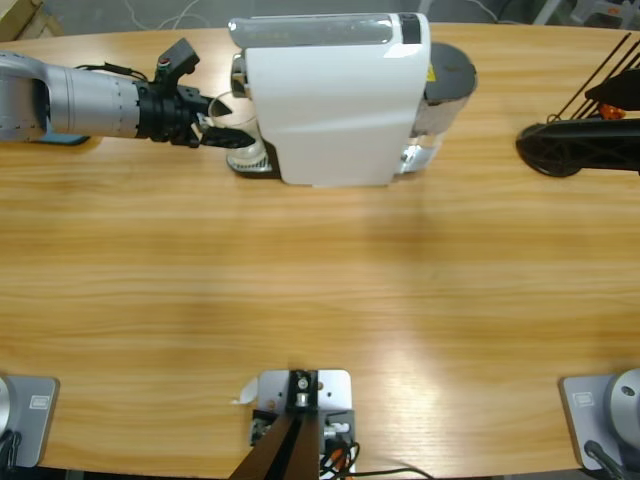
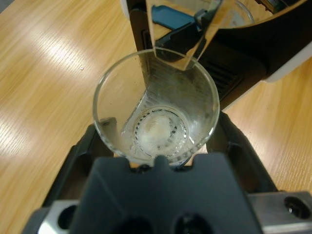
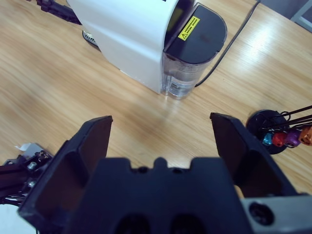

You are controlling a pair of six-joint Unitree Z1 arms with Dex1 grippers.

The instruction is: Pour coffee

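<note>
Left tool: its two black jaws close on either side of a clear glass tumbler, holding it low around the wall; in the high view this arm comes in from the left edge and reaches the front of the machine
Glass: upright, mouth up, long axis vertical; it sits under the spout of the white coffee machine, on or just above the drip tray, I cannot tell which
Why held there: probably to keep the mouth under the outlet, or to take the glass away once filled
Coffee: only a pale, shallow film at the base of the glass; no stream is seen falling
Right tool: jaws wide apart, gripping nothing; it hangs above bare table, well apart from the machine, seemingly waiting
Other things: dark water tank at the machine's far end; a black capsule stand near the table's right edge
</note>
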